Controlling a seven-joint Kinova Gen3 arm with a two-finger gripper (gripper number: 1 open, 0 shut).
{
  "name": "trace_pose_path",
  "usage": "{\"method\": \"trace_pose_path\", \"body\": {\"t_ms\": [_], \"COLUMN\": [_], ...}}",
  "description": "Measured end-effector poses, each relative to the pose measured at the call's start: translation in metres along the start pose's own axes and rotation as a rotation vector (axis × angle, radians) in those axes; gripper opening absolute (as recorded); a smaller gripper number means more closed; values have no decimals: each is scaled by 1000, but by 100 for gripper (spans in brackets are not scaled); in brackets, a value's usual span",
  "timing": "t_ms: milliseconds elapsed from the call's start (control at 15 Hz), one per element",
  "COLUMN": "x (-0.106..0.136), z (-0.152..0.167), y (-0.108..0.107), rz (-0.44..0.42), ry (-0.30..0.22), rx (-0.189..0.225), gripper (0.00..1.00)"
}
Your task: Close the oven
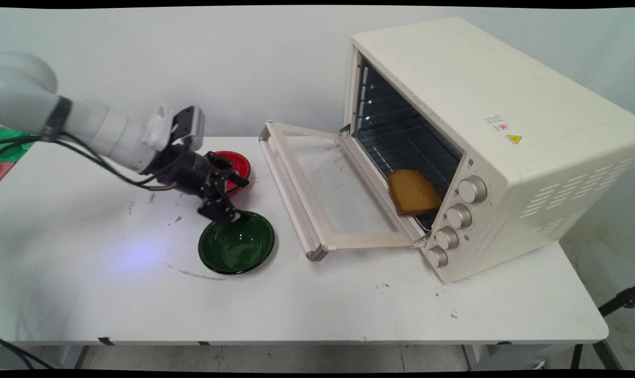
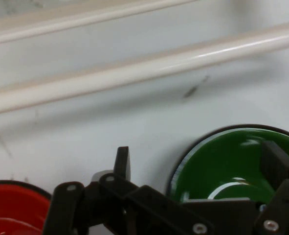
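You're looking at a white table [image 1: 317, 304], scuffed with dark marks. Directly on it: a green bowl [image 1: 237, 244] near the middle, a red bowl [image 1: 235, 169] just behind it toward the wall, and a cream toaster oven [image 1: 506, 136] on the right. The oven's door [image 1: 317, 194] is dropped open toward the bowls. Bowls stand apart.

The red bowl [image 1: 237, 165] sits half hidden behind the gripper [image 1: 237, 198]. In the hand view, red bowl and green bowl [image 2: 227, 164] run off the frame at six o'clock.
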Motion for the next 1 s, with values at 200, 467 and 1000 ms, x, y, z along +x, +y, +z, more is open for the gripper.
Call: {"method": "trace_pose_path", "body": {"t_ms": [200,467,1000], "x": [1,5,35], "z": [24,49,68], "y": [-15,-24,-34], "rz": [-64,-120,-237], "ry": [-11,-6,107], "rx": [29,43,41], "gripper": [100,0,0]}}
